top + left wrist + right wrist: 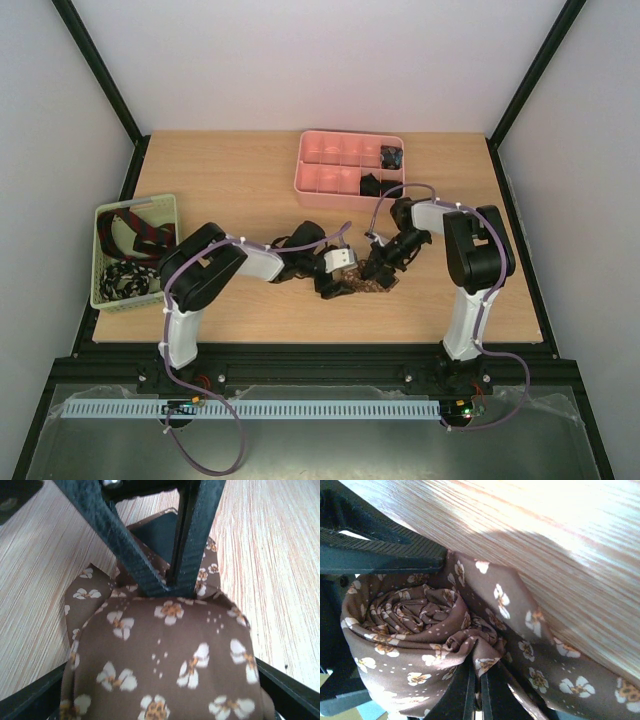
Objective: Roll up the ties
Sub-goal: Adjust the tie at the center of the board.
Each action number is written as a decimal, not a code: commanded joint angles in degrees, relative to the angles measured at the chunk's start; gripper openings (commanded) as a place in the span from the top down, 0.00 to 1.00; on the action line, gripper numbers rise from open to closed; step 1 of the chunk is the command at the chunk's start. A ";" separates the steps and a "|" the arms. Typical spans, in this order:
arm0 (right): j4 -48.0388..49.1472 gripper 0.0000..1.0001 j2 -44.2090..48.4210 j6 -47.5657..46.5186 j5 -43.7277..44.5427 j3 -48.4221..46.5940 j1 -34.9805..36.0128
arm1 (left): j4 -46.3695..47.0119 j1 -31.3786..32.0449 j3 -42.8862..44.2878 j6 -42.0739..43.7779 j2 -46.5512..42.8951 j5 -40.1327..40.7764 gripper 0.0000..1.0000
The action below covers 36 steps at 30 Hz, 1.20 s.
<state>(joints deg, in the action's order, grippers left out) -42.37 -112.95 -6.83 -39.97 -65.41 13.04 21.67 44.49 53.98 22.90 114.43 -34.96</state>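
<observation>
Pale wooden table (230, 190) between plain white walls (320, 60), black frame posts (100, 68) at the corners.

No legible text, label, brand, number or sign in any view; brown tie (165, 670) carries only a small pale flower-and-dot print, no lettering.
</observation>
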 commanded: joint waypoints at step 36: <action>-5.08 0.64 -2.33 -0.37 3.56 -11.38 -0.28 | 15.16 0.87 -13.29 9.65 2.66 -0.46 0.70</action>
<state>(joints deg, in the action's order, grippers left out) -44.56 -112.97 -6.37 -38.04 -75.07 11.64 42.19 45.06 43.27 29.65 115.18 -35.62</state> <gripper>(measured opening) 0.357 0.350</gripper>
